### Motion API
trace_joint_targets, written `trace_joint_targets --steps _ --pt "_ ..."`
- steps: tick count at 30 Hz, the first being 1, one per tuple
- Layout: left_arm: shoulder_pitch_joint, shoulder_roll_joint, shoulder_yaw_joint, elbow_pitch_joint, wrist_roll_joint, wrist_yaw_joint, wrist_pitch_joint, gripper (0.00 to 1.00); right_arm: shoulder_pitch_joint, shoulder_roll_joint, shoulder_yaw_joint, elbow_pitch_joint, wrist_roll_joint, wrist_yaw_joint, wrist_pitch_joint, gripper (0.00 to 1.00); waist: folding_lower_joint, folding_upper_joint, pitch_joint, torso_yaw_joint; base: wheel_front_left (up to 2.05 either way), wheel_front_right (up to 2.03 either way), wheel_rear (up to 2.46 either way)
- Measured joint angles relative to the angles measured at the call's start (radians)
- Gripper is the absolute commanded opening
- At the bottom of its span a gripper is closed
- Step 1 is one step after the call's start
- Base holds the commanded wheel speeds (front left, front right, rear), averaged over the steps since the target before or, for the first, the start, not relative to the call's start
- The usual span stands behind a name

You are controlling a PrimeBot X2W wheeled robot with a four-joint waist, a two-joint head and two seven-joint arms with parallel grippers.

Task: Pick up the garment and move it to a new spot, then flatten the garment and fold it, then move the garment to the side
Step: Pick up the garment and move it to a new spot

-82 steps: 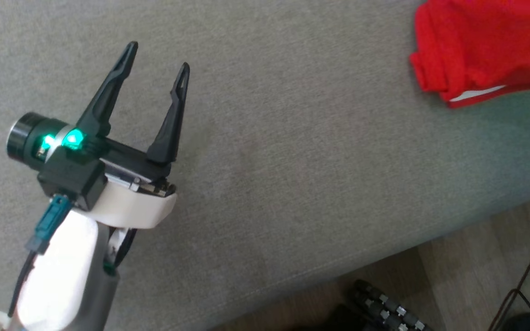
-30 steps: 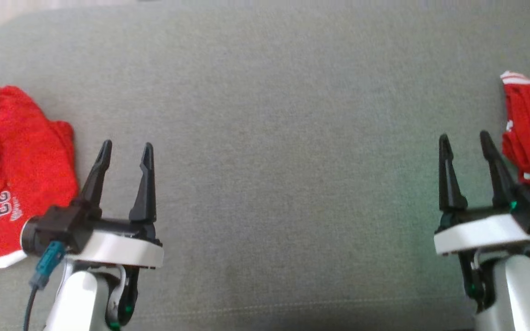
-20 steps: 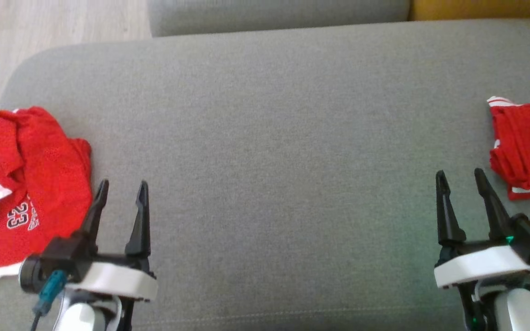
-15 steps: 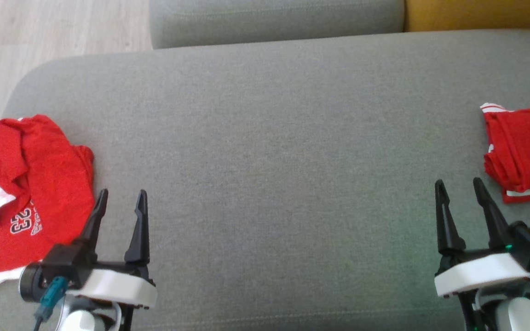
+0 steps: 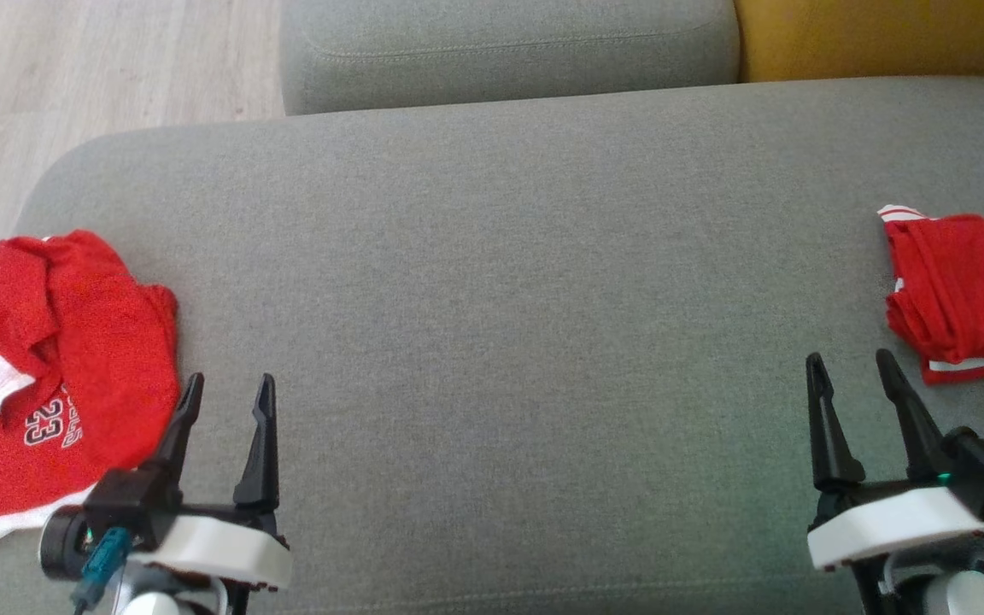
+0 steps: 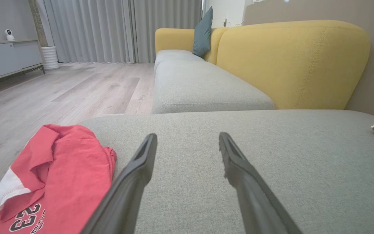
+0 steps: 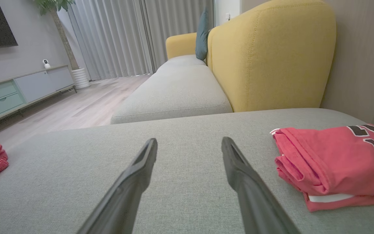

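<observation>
A crumpled red garment (image 5: 73, 359) with white trim and the number 23 lies at the left end of the grey cushion (image 5: 500, 282). My left gripper (image 5: 230, 380) hovers open just right of it, with nothing between the fingers. The left wrist view has the garment (image 6: 63, 175) left of the spread fingers of the left gripper (image 6: 187, 136). A second red garment (image 5: 966, 290), folded, rests at the right end. My right gripper (image 5: 847, 355) stands open just left of it and in front of it. In the right wrist view the folded garment (image 7: 333, 159) lies right of the right gripper (image 7: 189, 139).
Behind the cushion sit another grey seat (image 5: 509, 47) and a yellow backrest (image 5: 876, 34). Wooden floor (image 5: 73, 68) lies past the cushion's left end. A low cabinet (image 7: 21, 91) stands along the far wall.
The head camera has swung and tilted, so the whole picture shifted and the cushion's far edge came into sight. The left gripper stayed open and the right one opened, both empty; neither garment moved.
</observation>
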Motion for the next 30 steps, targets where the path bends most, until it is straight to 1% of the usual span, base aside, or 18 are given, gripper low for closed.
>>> trace_joint_targets --steps 18,23,29,30 --pt "-0.002 0.010 0.001 0.003 -0.001 0.018 0.000 1.00 -0.002 0.000 0.007 0.000 0.008 0.000 0.000 1.00 0.0000 0.0000 0.013 0.009 0.00 0.00 0.00" --pt "-0.014 0.009 0.005 -0.001 -0.010 0.027 0.000 1.00 -0.003 0.000 0.004 -0.005 0.008 0.000 0.000 1.00 0.0000 0.0000 0.023 0.041 0.00 0.00 0.00" --pt "-0.065 0.004 0.008 0.002 -0.016 0.032 0.000 1.00 -0.008 0.000 0.007 -0.021 0.008 0.000 0.001 1.00 0.0000 0.0000 0.034 0.119 0.00 0.00 0.00" --pt "-0.065 0.004 0.008 0.002 -0.016 0.032 0.000 1.00 -0.008 0.000 0.007 -0.021 0.008 0.000 0.001 1.00 0.0000 0.0000 0.034 0.119 0.00 0.00 0.00"
